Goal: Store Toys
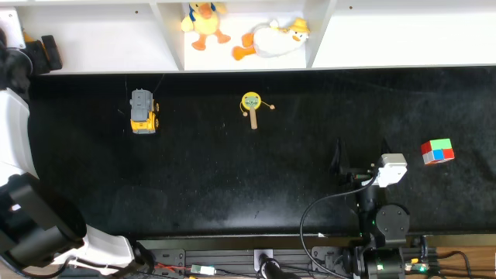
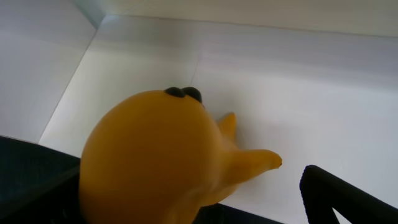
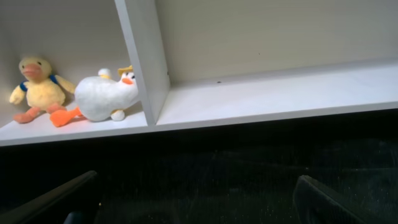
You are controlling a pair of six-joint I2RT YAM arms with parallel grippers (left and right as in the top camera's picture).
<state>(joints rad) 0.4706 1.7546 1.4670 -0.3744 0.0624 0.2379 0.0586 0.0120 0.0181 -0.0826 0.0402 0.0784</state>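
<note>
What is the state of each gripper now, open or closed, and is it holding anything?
Left gripper: open, with a yellow toy between its fingers; one finger stands clear of it.
Right gripper: open, holding nothing.

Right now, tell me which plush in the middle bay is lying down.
The white duck, lying flat with its orange feet stretched out; the yellow duck beside it sits upright.

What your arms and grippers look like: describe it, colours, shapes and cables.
The left arm has white shells with black joints; the left gripper is black. The right arm is slimmer, black, with a white block at the wrist and a black cable looping beside it. The right gripper has two dark tapering fingers.
</note>
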